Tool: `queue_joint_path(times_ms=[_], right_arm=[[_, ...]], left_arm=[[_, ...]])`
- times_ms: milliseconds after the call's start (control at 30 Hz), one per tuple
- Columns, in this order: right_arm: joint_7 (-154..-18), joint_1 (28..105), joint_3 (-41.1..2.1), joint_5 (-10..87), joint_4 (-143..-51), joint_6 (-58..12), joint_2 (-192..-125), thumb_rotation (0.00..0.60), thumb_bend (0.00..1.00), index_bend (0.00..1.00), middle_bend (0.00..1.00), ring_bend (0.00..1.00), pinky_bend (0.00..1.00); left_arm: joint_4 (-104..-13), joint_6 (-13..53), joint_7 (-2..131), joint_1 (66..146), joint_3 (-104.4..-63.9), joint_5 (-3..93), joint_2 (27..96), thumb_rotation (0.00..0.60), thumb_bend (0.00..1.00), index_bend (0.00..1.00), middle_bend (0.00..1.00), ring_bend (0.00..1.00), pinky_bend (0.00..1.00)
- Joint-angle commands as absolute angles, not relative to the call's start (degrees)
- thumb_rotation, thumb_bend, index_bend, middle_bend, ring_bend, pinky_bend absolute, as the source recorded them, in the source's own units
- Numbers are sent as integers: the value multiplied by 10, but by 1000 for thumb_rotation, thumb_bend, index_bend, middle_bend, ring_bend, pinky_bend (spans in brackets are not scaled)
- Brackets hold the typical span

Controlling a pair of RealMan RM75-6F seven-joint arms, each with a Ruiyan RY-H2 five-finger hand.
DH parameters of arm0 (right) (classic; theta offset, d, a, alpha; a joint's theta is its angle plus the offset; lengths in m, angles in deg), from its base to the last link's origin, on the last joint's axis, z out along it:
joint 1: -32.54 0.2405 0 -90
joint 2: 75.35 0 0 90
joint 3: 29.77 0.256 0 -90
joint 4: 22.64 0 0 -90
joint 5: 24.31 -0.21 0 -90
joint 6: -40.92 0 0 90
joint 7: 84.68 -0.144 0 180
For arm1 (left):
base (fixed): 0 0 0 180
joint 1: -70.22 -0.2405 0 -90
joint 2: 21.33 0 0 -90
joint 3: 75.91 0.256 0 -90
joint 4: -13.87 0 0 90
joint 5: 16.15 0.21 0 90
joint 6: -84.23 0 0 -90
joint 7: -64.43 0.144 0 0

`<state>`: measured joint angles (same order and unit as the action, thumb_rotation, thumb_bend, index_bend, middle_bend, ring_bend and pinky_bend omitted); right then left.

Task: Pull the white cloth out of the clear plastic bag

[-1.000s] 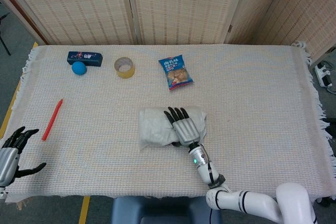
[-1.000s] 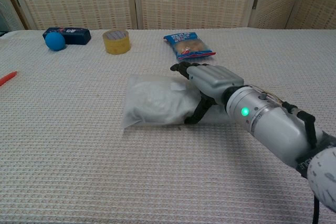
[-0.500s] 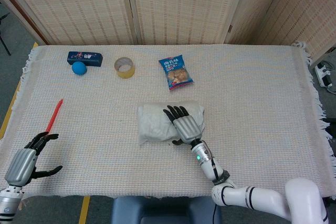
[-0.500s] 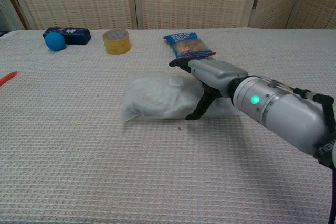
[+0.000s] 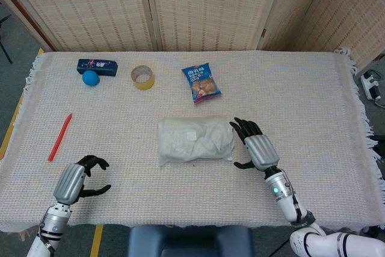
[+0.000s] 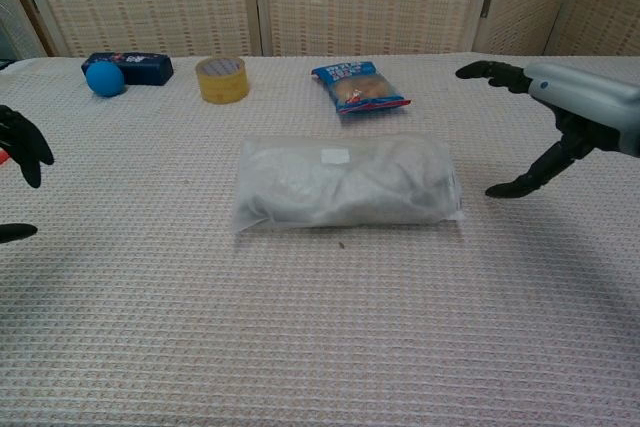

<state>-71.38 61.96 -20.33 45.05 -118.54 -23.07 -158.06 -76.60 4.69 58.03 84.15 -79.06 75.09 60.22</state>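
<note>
Centrally, clear plastic bag (image 5: 195, 139) stuffed with crumpled white cloth (image 6: 345, 183), left hand (image 5: 76, 177) and right hand (image 5: 255, 147) both spread, empty

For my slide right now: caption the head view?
Both open hands, left and right, flank the untouched bagged cloth.

Cloth-covered table (image 5: 313, 106) — bagged white cloth (image 5: 195, 141) (centre), tape roll (image 5: 143, 77), snack packet (image 5: 201, 82).

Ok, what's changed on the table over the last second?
The right hand came off the clear plastic bag and now sits open just to its right. The left hand moved in over the table. The bag, white cloth still inside, barely shifted; everything else stayed put.
</note>
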Motion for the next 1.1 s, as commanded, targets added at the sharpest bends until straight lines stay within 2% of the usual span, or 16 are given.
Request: queue_joint_path(times_ms=[33, 133, 233, 433, 600, 700, 900, 1100], right_arm=[[-802, 588, -213, 481, -1150, -252, -1554, 600, 59, 0, 0, 0, 0], [-842, 578, -214, 502, -1128, -266, -1544, 600, 59, 0, 0, 0, 0], [-879, 573, -212, 513, -1101, -272, -1543, 600, 59, 0, 0, 0, 0], [-1004, 584, -210, 517, -1046, -219, -1550, 600, 90, 2, 0, 0, 0], [-1022, 593, -211, 520, -1016, -199, -1555, 600, 97, 17, 0, 0, 0], [-1023, 591, -211, 524, -1008, -204, -1555, 600, 95, 29, 0, 0, 0], [-1020, 589, -211, 524, -992, -207, -1558, 600, 95, 35, 0, 0, 0], [-1023, 591, -213, 523, -973, -198, -1566, 600, 97, 36, 0, 0, 0]], left_arm=[[-769, 81, 641, 859, -802, 714, 646, 600, 108, 518, 825, 680, 877], [-768, 99, 669, 866, -801, 696, 669, 600, 111, 537, 988, 887, 995], [-770, 117, 688, 872, -804, 671, 690, 600, 114, 560, 1000, 994, 1000], [-780, 160, 750, 888, -821, 592, 721, 600, 173, 564, 1000, 1000, 1000], [-763, 169, 787, 906, -856, 531, 756, 600, 287, 579, 1000, 1000, 1000], [-754, 180, 805, 917, -874, 494, 765, 600, 314, 563, 1000, 1000, 1000], [-774, 215, 812, 934, -895, 423, 759, 600, 310, 500, 1000, 1000, 1000], [-803, 235, 831, 959, -908, 361, 763, 600, 241, 488, 1000, 1000, 1000]])
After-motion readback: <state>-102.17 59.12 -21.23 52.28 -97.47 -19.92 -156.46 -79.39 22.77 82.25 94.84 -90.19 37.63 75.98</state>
